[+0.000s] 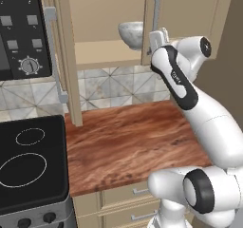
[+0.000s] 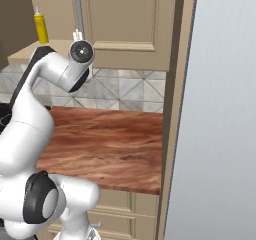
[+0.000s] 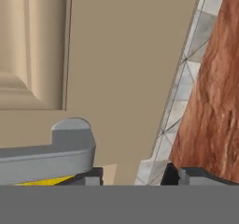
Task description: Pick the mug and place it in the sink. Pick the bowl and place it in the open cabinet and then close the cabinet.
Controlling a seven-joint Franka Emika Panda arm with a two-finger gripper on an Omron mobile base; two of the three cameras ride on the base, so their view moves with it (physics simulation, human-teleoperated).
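The claw (image 3: 133, 175) is raised at the silver bar handle (image 3: 46, 155) of the cabinet (image 1: 190, 18) door, its dark tips parted, one beside the handle's end; whether it grips the handle I cannot tell. The grey stone-like bowl (image 1: 130, 34) sits on the shelf inside. Below lies the bare wooden counter (image 1: 128, 141), with a black cooktop (image 1: 28, 165) on its left.

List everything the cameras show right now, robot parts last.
Bowl: one, mottled grey-white, on the cabinet shelf.
Cabinet: one, beige, left door open, above the counter.
Door handles: two, silver, vertical; one close to the gripper.
Bottle: one, yellow, on the shelf.
Counter: one, reddish wood.
Stove: one, black, left of the counter.
Drawers: beige, under the counter.
Gripper: one, dark fingertips, at the right door's handle, jaws apart.
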